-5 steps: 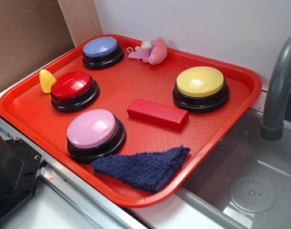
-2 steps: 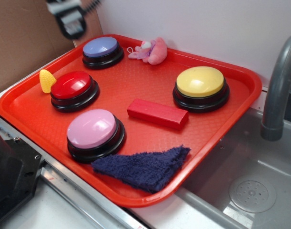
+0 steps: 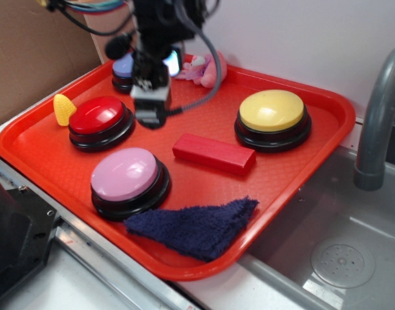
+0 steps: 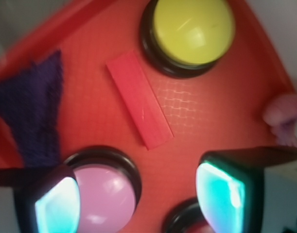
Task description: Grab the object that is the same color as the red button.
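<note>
**Gripper Open Above Tray, Red Block Untouched**

A red tray (image 3: 313, 139) rests on a counter before a white wall, with a grey sink (image 3: 342, 252) at lower right of the exterior frame and a grey faucet (image 3: 378, 116) at the right edge. Brown cardboard (image 3: 29, 51) fills the upper left.

Tray contents, exterior view:
- Red button (image 3: 97, 119), left of centre, with a yellow corn-shaped toy (image 3: 63, 109) just beside it.
- Lavender-blue button (image 3: 124, 71), upper left, partly hidden by the arm.
- Pink button (image 3: 126, 177), lower left.
- Yellow button (image 3: 272, 116), right of centre.
- Pink plush toy (image 3: 207, 68), at the top edge.
- Dark blue cloth (image 3: 194, 226), at the bottom edge.
- Red block (image 3: 214, 154), lying flat near the frame centre, between the pink and yellow buttons and clear of both.

The gripper (image 3: 149, 113) hangs at upper centre-left, beside the red button. In the wrist view its fingers (image 4: 218, 194) stand spread apart with nothing between them; the block lies above them in that frame.
</note>
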`<state>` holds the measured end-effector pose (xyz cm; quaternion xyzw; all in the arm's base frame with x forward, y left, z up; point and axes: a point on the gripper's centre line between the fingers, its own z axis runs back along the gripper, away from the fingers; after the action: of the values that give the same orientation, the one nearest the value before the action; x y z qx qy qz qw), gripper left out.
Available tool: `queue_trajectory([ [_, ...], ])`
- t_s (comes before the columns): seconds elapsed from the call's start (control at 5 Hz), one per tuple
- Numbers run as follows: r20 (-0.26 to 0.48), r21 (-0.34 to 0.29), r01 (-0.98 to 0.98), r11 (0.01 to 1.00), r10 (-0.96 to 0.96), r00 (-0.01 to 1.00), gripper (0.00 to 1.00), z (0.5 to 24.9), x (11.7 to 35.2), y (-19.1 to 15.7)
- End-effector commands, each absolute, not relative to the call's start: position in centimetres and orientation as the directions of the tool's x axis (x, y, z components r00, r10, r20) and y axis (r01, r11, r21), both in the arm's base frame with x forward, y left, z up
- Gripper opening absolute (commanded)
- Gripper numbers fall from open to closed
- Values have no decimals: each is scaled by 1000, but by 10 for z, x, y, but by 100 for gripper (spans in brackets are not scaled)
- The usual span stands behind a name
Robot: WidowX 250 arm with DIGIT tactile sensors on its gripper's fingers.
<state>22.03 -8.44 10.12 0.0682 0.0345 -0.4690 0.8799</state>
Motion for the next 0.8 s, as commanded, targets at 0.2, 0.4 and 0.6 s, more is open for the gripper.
queue_trajectory([
  [0.2,-195,76,835,545,-813,548,100,57,234,-81],
  [0.4,-234,88,842,532,-810,537,100,46,237,-81],
  [0.6,-222,85,852,516,-824,521,100,36,242,-82],
])
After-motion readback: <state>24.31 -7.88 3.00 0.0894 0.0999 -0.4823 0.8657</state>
